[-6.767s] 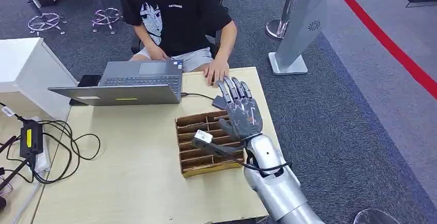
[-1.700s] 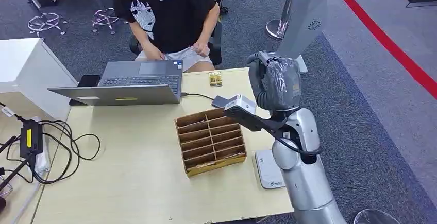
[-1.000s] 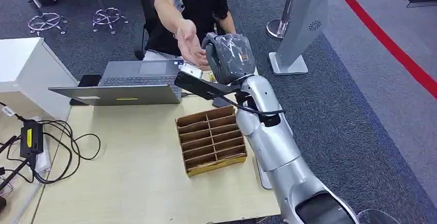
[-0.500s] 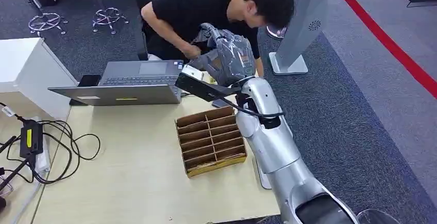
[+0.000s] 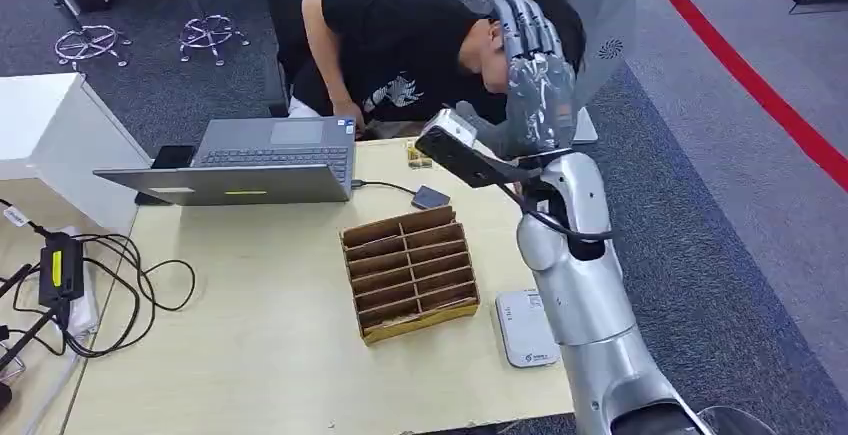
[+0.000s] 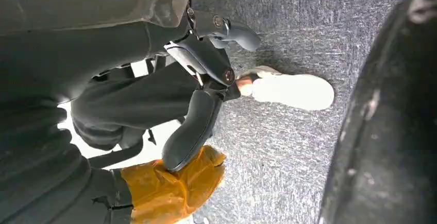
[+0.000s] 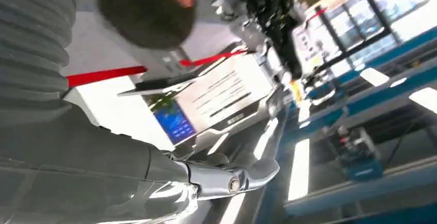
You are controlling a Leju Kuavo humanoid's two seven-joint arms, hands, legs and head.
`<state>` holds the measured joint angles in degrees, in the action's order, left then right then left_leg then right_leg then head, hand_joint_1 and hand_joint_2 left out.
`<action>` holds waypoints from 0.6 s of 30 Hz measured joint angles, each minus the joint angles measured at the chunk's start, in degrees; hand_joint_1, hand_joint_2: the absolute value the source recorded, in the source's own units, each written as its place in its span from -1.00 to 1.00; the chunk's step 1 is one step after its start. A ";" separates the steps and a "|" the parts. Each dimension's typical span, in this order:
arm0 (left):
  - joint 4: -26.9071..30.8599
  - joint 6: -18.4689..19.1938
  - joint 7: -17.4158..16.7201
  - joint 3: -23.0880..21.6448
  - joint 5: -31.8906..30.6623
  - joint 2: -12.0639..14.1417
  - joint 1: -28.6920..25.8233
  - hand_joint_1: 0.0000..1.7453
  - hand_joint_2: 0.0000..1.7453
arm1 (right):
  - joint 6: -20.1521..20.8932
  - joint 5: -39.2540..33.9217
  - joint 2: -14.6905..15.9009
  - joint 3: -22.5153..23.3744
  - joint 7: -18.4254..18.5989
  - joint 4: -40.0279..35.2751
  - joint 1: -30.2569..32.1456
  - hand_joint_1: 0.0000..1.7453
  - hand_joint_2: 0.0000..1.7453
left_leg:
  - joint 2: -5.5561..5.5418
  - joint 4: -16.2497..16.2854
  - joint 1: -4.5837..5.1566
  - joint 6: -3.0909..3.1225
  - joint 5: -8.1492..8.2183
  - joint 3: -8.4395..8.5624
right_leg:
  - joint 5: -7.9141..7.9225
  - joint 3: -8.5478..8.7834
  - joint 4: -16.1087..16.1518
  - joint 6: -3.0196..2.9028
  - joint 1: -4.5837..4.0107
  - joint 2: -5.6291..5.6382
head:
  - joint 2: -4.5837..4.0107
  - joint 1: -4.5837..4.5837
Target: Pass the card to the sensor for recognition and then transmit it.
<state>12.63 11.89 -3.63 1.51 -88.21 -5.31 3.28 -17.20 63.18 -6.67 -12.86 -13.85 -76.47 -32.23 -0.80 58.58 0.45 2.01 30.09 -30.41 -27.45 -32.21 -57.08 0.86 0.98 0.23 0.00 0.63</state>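
Note:
My right hand (image 5: 530,75) is raised high above the table's far right corner, fingers straight and spread, holding nothing. In the right wrist view its thumb (image 7: 232,176) sticks out with nothing against it. A small yellowish card (image 5: 412,155) lies on the table near the far edge, partly hidden by my wrist camera. The white sensor pad (image 5: 525,327) lies flat at the table's right edge beside my forearm. My left hand (image 6: 198,80) hangs beside my body above the carpet, fingers apart and holding nothing.
A person (image 5: 400,45) bends low over the table's far side, head close to my right hand. A cardboard divider box (image 5: 408,270), a small grey object (image 5: 432,197) and an open laptop (image 5: 250,160) sit on the table. A kiosk (image 5: 590,45) stands behind.
My right hand has swung right and up from beside the laptop, and its curled fingers have opened straight. The person has bent further down and to the right.

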 joint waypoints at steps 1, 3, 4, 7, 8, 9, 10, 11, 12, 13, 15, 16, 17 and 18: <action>0.00 -0.09 -0.02 0.00 0.02 0.02 -0.02 -1.00 1.00 | -0.24 -1.00 0.71 1.09 -0.22 -0.71 0.51 -1.00 1.00 | -0.01 0.00 0.00 0.00 0.00 0.00 | 0.00 0.00 0.02 0.00 0.00 -0.01 | 0.00 0.00; 0.00 -0.42 -0.04 0.09 0.02 0.02 -0.13 -1.00 1.00 | -0.61 -3.38 2.00 4.24 -1.54 -1.93 1.71 -1.00 1.00 | -0.07 0.00 0.00 0.00 0.00 -0.04 | 0.00 0.01 0.02 0.00 0.00 -0.08 | 0.00 -0.02; 0.00 -0.46 -0.07 0.18 0.02 0.02 -0.15 -1.00 1.00 | -0.61 -4.55 2.56 6.08 -2.36 -2.45 2.31 -1.00 1.00 | -0.05 0.00 0.00 0.00 0.00 -0.03 | 0.00 0.00 0.02 0.00 0.00 -0.06 | 0.00 0.00; -0.24 -0.70 -0.26 0.55 0.04 0.07 -0.16 -1.00 1.00 | -0.53 -8.77 3.76 11.58 -4.61 -3.68 4.38 -1.00 1.00 | -0.05 0.00 0.00 0.04 0.03 -0.04 | 0.00 0.00 0.03 0.00 0.00 -0.07 | 0.00 -0.02; -0.31 -0.76 -0.37 0.72 0.04 0.07 -0.19 -1.00 1.00 | -0.55 -9.39 4.14 13.39 -4.92 -3.94 5.01 -1.00 1.00 | -0.05 0.00 0.00 0.04 0.03 -0.03 | 0.00 0.00 0.03 0.00 0.00 -0.07 | 0.00 0.00; -0.37 -0.83 -0.46 0.92 0.04 0.07 -0.20 -1.00 1.00 | -0.57 -9.96 4.51 15.08 -5.21 -4.14 5.57 -1.00 1.00 | -0.05 0.00 0.00 0.04 0.03 -0.03 | 0.00 0.00 0.03 0.00 0.00 -0.07 | 0.00 -0.02; -0.42 -0.87 -0.50 1.05 0.04 0.07 -0.20 -1.00 1.00 | -0.57 -10.55 4.79 16.94 -5.60 -4.31 6.14 -1.00 1.00 | -0.05 0.00 0.00 0.04 0.03 -0.03 | 0.00 0.00 0.03 0.00 0.00 -0.07 | 0.00 0.00; -0.44 -0.90 -0.52 1.18 0.04 0.07 -0.22 -1.00 1.00 | -0.53 -11.18 4.90 18.99 -6.08 -4.42 6.65 -1.00 1.00 | -0.05 0.00 0.00 0.04 0.03 -0.03 | 0.00 0.00 0.03 0.00 0.00 -0.07 | 0.00 0.00; -0.44 -0.94 -0.57 1.36 0.02 0.07 -0.25 -1.00 1.00 | -0.53 -11.51 5.08 20.72 -6.47 -4.42 7.13 -1.00 1.00 | -0.05 0.00 0.00 0.04 0.03 -0.02 | 0.00 0.00 0.03 0.01 0.00 -0.06 | 0.00 0.00; -0.44 -0.94 -0.57 1.44 0.02 0.07 -0.28 -1.00 1.00 | -0.48 -11.70 5.32 22.79 -6.80 -4.42 7.58 -1.00 1.00 | -0.05 0.00 0.00 0.04 0.03 -0.03 | -0.01 0.00 0.04 0.02 0.00 -0.07 | 0.00 0.00; -0.44 -0.98 -0.59 1.60 0.02 0.07 -0.34 -1.00 1.00 | -0.37 -12.83 5.73 26.40 -7.35 -4.23 8.36 -1.00 1.00 | -0.06 0.00 0.00 0.04 0.03 -0.03 | -0.02 0.00 0.04 0.03 0.00 -0.07 | 0.00 0.00; -0.44 -0.98 -0.59 1.68 0.02 0.07 -0.35 -1.00 1.00 | -0.29 -13.69 5.93 28.43 -7.85 -3.95 8.71 -1.00 1.00 | -0.06 0.00 0.00 0.04 0.03 -0.03 | -0.02 0.00 0.04 0.03 0.00 -0.08 | 0.00 0.00; -0.44 -1.01 -0.59 1.77 0.00 0.07 -0.37 -1.00 1.00 | -0.09 -14.38 6.11 30.14 -8.38 -3.61 9.00 -1.00 1.00 | -0.06 0.00 0.00 0.04 0.03 -0.03 | -0.02 0.00 0.04 0.03 0.00 -0.07 | 0.00 -0.02; -0.44 -1.01 -0.59 1.79 0.00 0.07 -0.38 -1.00 1.00 | 0.48 -15.61 6.37 32.76 -8.90 -2.90 9.17 -1.00 1.00 | -0.05 0.00 0.00 0.04 0.03 -0.03 | -0.02 0.00 0.04 0.03 0.00 -0.07 | 0.00 0.00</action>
<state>12.20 10.88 -4.22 3.30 -88.21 -5.25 2.90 -16.72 47.57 -0.31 19.90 -22.75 -79.37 -23.06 -0.85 58.59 0.45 2.05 30.12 -30.44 -27.47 -32.21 -57.04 0.89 0.98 0.16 0.00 0.63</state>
